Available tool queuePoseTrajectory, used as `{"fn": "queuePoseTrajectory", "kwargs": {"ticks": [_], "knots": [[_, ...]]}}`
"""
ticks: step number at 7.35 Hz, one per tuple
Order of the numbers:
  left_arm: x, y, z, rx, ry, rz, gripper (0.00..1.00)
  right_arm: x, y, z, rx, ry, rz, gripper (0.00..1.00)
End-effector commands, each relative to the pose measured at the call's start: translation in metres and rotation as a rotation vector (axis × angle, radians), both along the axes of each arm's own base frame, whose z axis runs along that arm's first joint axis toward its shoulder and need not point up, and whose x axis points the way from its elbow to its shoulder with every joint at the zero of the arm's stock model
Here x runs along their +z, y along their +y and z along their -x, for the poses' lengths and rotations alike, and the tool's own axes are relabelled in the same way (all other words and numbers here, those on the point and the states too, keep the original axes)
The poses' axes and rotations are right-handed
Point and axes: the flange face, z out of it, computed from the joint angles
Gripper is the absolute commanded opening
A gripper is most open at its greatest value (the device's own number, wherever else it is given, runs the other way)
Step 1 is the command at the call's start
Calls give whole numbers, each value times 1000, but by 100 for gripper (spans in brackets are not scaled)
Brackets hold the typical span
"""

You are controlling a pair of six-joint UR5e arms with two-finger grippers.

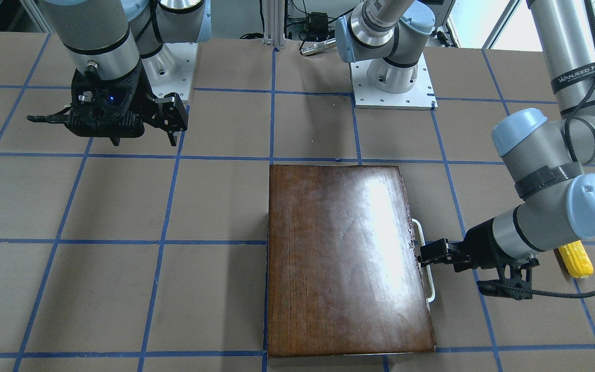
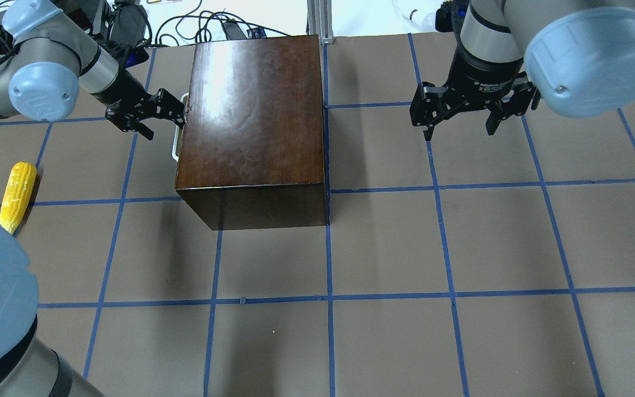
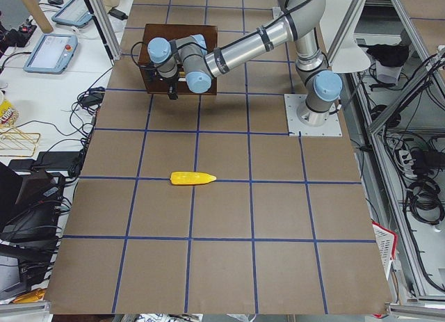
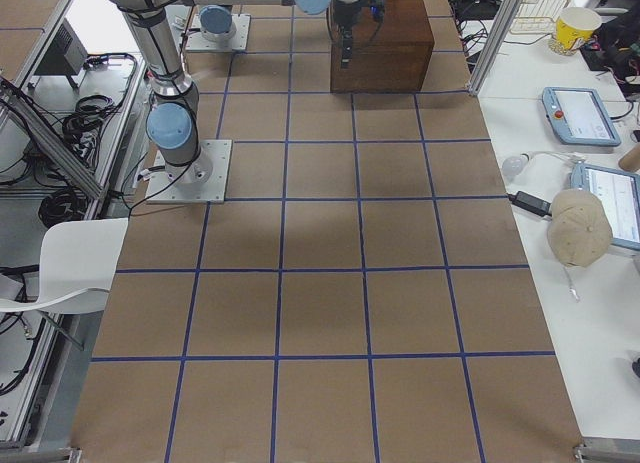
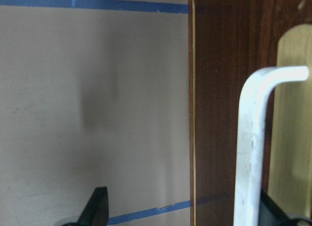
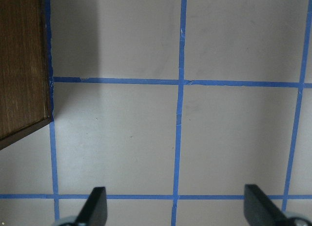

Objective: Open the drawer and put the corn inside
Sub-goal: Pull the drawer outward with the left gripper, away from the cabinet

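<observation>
The drawer (image 5: 219, 113) is seen shut inside the glossy dark box (image 2: 251, 110). Its white handle (image 5: 249, 153) is straddled by the spread, ungripping fingers of the left gripper (image 1: 425, 256), which is pointed steeply down. The right gripper (image 2: 459, 132) is hung open, pointing down, well apart from the box. The yellow corn (image 2: 18, 193) is laid on the table (image 2: 405, 248), well apart from the box on the left arm's side.

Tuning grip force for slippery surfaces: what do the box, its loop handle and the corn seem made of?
The box looks like dark wood under glossy varnish: grain lines, strong glare on top. The loop handle is white, smooth, slightly scuffed: painted metal or plastic, I cannot tell which. The corn is likely moulded yellow plastic: even kernel rows, slight sheen.
</observation>
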Motion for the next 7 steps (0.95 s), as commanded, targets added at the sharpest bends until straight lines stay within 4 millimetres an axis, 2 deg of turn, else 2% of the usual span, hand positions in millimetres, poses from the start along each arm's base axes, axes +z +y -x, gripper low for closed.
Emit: {"fn": "queuePoseTrajectory", "kwargs": {"ticks": [1, 6, 7], "knots": [[2, 1, -25, 37, -2, 3, 100, 0, 0, 0, 0, 0, 0, 100], [4, 8, -75, 84, -1, 8, 100, 0, 0, 0, 0, 0, 0, 100], [10, 11, -83, 97, -2, 13, 100, 0, 0, 0, 0, 0, 0, 100]]}}
